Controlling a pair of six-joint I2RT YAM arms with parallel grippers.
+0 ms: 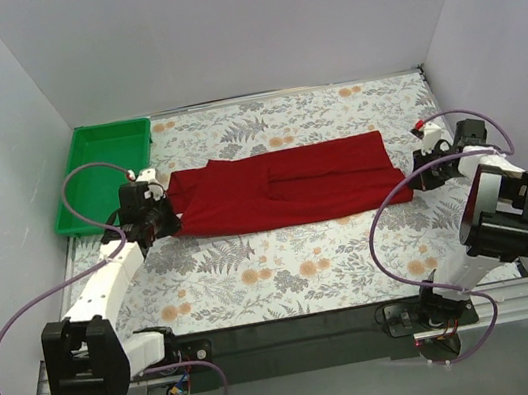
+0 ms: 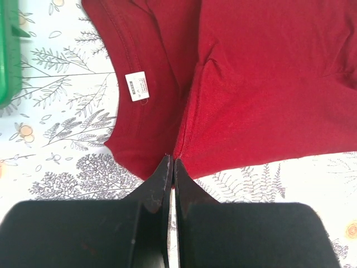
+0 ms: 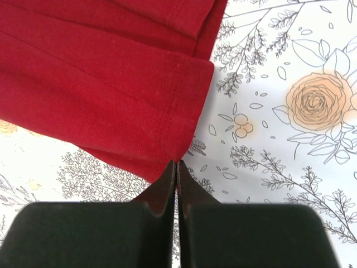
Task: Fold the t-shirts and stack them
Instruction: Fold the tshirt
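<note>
The shirt [image 1: 282, 186] is light and limp; my left claw [image 2: 171, 162] and right claw [image 3: 176, 163] each clench its near edge.

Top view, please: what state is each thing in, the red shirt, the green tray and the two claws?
t-shirt: folded lengthwise into a strip, lying flat on the table, neck label showing.
left gripper: shut, pinching the t-shirt's neck-end corner.
right gripper: shut, pinching the t-shirt's hem corner.
green tray: upright at the table's far left, nothing visible inside.
</note>
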